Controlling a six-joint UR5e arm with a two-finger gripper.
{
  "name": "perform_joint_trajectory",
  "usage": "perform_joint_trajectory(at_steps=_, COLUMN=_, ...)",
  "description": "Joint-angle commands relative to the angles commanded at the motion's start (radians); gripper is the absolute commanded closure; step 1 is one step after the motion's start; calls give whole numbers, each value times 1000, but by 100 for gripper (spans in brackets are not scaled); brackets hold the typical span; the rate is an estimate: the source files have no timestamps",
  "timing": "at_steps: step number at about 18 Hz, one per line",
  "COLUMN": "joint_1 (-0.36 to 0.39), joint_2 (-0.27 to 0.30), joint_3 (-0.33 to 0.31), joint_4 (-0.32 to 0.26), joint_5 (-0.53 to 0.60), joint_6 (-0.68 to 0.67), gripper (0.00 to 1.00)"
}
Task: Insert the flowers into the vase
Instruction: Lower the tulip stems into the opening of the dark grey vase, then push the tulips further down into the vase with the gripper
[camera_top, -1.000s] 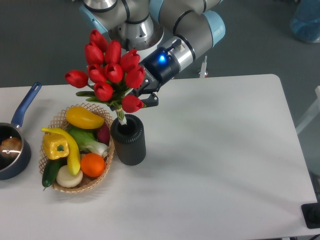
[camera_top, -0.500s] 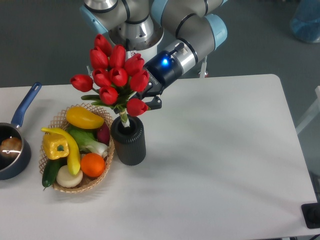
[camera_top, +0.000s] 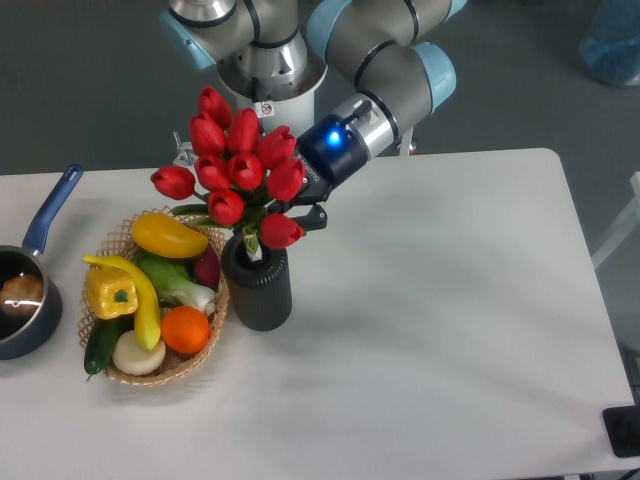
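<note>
Saucepan (camera_top: 24, 300), far left on the white counter (camera_top: 430, 330): dark body, blue handle pointing up and right, something brownish inside

Wicker basket (camera_top: 195, 362), right of the saucepan: holds a yellow squash, a yellow pepper, a banana, a cucumber, an onion, an orange, leafy greens and a dark red item at its right edge

Vase (camera_top: 259, 285), touching or just beside the basket's right rim: dark, ribbed, upright; stem ends of the flowers (camera_top: 237, 170) enter its mouth

Flowers: red tulips with green leaves, bunch tilted up and left, heads above the vase and over the basket's top edge

Tool (camera_top: 292, 208), right of the bunch: closed around the stems just above the vase mouth, arm reaching in from upper right, blue light lit on the wrist
</note>
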Motion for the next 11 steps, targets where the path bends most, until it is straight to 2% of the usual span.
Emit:
perform_joint_trajectory(at_steps=6, joint_1=14, joint_2=-18, joint_3=-21, joint_4=0, joint_5=0, joint_6=14, gripper=100)
perform_joint_trajectory(at_steps=11, joint_1=15, joint_2=-23, joint_3=-66, joint_4=0, joint_5=3, joint_6=97, gripper=100)
